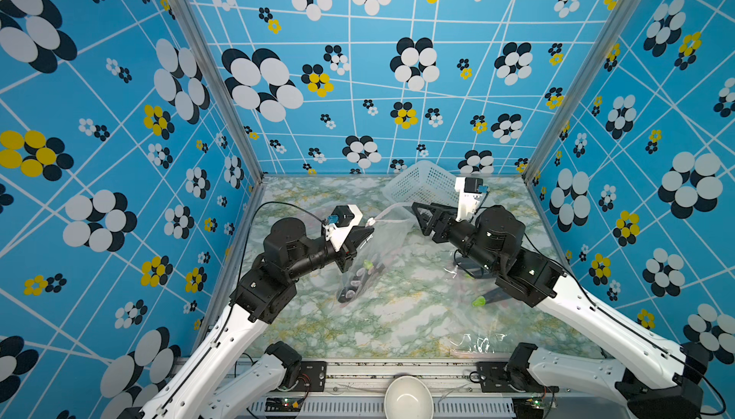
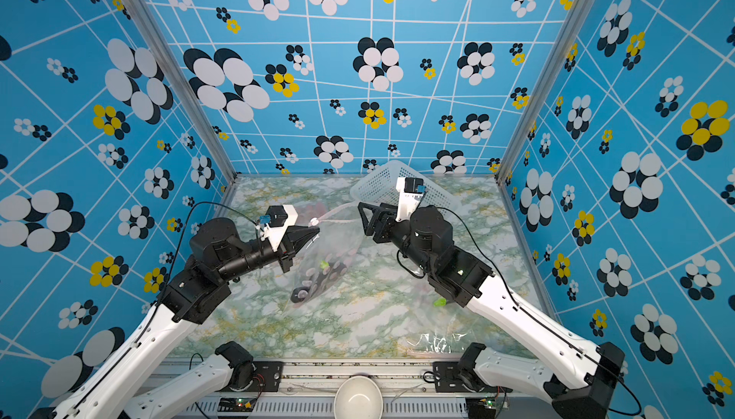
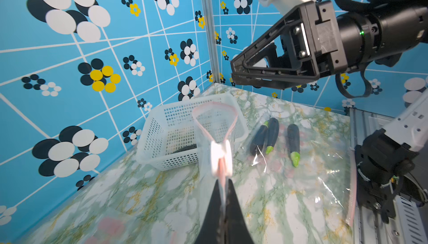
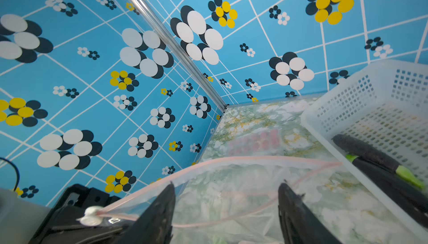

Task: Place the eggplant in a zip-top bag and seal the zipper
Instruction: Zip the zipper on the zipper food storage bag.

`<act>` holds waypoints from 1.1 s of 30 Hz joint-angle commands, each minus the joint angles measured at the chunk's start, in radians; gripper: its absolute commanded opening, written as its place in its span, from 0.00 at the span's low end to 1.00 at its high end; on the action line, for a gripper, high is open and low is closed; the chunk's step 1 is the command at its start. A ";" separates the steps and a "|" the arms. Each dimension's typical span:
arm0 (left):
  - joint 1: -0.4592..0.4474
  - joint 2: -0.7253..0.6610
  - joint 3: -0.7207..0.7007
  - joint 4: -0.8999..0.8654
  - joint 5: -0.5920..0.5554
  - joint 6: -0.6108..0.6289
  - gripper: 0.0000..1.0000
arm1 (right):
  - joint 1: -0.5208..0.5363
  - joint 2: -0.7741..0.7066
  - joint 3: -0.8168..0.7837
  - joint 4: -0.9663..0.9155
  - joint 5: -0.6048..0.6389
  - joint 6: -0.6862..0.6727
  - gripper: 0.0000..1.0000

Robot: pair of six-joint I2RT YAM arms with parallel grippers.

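The eggplant [image 1: 356, 281] lies low inside the zip-top bag [image 1: 384, 246], green end up toward the mouth. The mouth gapes open in a loop. The white slider [image 3: 220, 154] sits right at the tips of the left gripper [image 3: 222, 182], which pinches the zipper strip. The strip runs across to the right gripper [image 4: 225, 186], whose jaws stand wide apart. All around are the green marble table [image 1: 397, 329], a white basket [image 1: 421, 182] behind, and blue flower walls.

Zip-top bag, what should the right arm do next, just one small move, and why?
Probably move the open right gripper to the white slider and close its fingers on it. The left gripper is shut on the zip-top bag right behind the slider, the eggplant is inside, and the bag's mouth gapes open.
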 commanded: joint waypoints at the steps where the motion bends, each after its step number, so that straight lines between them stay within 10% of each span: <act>1: 0.017 0.030 0.070 -0.175 0.137 0.046 0.00 | -0.010 -0.004 0.032 -0.039 -0.210 -0.398 0.78; 8: 0.044 0.088 0.165 -0.306 0.287 0.106 0.00 | -0.031 0.058 0.141 -0.292 -0.614 -0.817 0.88; 20: 0.070 0.092 0.205 -0.393 0.353 0.227 0.00 | -0.077 0.228 0.359 -0.484 -0.878 -0.944 0.94; 33: 0.082 0.110 0.245 -0.442 0.350 0.262 0.00 | -0.095 0.444 0.617 -0.822 -0.972 -1.069 0.69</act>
